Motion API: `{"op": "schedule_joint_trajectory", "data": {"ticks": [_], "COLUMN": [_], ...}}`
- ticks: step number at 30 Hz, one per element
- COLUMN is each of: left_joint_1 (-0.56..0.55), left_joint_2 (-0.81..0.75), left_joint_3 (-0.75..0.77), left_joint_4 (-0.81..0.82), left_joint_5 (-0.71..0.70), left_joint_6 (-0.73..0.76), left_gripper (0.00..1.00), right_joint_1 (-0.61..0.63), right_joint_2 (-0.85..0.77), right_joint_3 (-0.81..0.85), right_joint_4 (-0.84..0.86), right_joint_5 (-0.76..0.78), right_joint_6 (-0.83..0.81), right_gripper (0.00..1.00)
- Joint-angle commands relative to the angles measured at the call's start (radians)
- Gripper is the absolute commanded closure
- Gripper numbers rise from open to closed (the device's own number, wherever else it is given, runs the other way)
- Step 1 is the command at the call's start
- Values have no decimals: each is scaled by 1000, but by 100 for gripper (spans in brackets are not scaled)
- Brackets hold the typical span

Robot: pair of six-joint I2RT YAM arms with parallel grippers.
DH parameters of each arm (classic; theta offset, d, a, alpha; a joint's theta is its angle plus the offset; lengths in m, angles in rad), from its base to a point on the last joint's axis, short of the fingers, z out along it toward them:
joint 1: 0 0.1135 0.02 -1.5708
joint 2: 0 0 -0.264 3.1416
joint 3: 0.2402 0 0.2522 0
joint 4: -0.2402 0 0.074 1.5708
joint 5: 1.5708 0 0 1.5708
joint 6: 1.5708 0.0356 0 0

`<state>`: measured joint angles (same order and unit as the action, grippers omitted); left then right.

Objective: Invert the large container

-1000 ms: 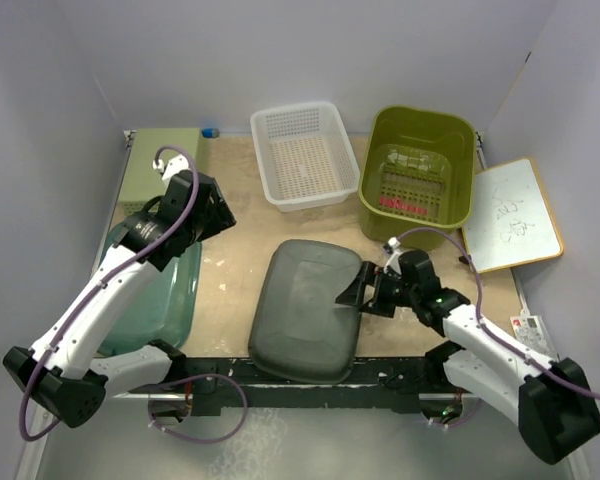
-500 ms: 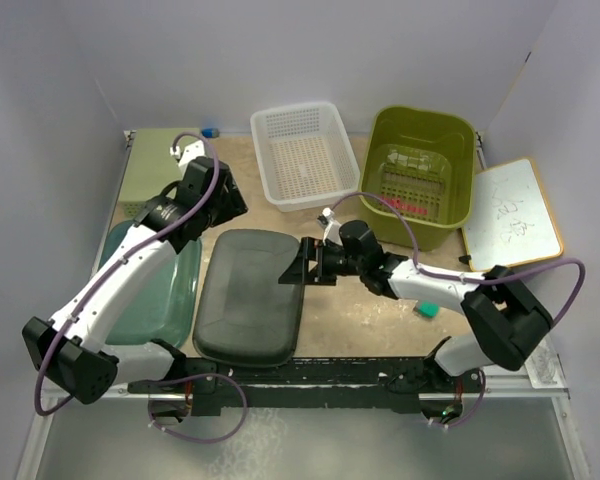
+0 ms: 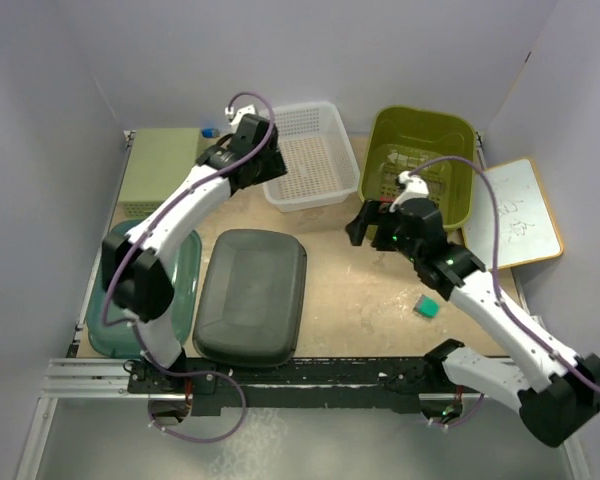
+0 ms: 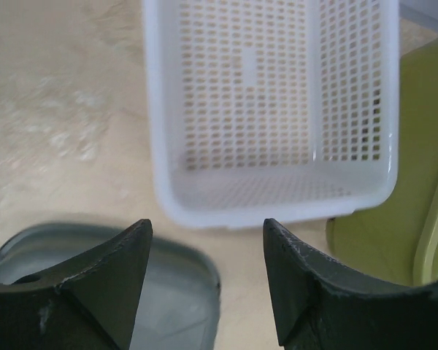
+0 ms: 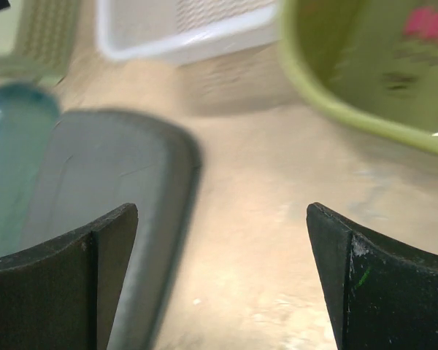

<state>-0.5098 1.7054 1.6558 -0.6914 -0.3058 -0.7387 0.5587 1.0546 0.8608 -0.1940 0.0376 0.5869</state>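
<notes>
Large container [image 3: 250, 297], dark grey, lies bottom-up on the table in front of the white basket [image 3: 305, 160] in the overhead view, so the flip looks done and only pulling the arms away seems left. The left gripper [image 3: 265, 160] hangs over that basket's left rim and the right gripper [image 3: 363, 222] off to its right, both parted and empty. The left wrist view adds the basket's bare mesh floor, while the blurred right wrist view shows the container's smooth underside but misses the small green block [image 3: 427, 307] that the overhead catches.
</notes>
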Motion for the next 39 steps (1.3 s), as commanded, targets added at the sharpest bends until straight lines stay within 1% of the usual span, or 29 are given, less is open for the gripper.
{"op": "schedule_joint_trajectory", "data": {"ticks": [1,3,6,9,11,13,18,20,22,25,28,30,32,35,39], "left_joint_1": [5,7,9,25,60,113,272,314,330,306,220,153,103,61,30], "left_joint_2": [215,297,416,516,543,531,406,371,346,319,302,317,336,362,387], "left_joint_3": [180,231,325,416,434,394,181,156,165,201,245,290,312,309,298], "left_joint_4": [110,151,165,120,85,68,99,92,91,118,137,128,129,127,97], "left_joint_5": [80,107,145,153,159,155,152,137,148,204,171,147,152,195,272], "left_joint_6": [24,15,16,30,49,62,92,103,119,148,214,277,334,407,502], "left_gripper": [41,41,41,42,42,42,42,42,42,42,40,39,39,38,37], "right_joint_1": [-29,-29,-29,-30,-30,-30,-31,-30,-30,-31,-31,-31,-32,-31,-31], "right_joint_2": [-120,-147,-153,-141,-130,-124,-116,-101,-79,-54,-52,-60,-72,-88,-103], "right_joint_3": [36,36,36,84,104,115,101,100,108,119,124,120,114,110,102], "right_joint_4": [-176,-191,-228,-256,-276,-286,-260,-247,-241,-237,-234,-234,-239,-253,-265], "right_joint_5": [302,317,341,358,362,369,349,322,308,296,290,290,291,298,303], "right_joint_6": [-112,-118,-106,-106,-113,-120,-129,-130,-129,-121,-113,-109,-107,-104,-100], "right_gripper": [0,0,0,0,0,0,0,0,0,0,0,0,0,0,0]}}
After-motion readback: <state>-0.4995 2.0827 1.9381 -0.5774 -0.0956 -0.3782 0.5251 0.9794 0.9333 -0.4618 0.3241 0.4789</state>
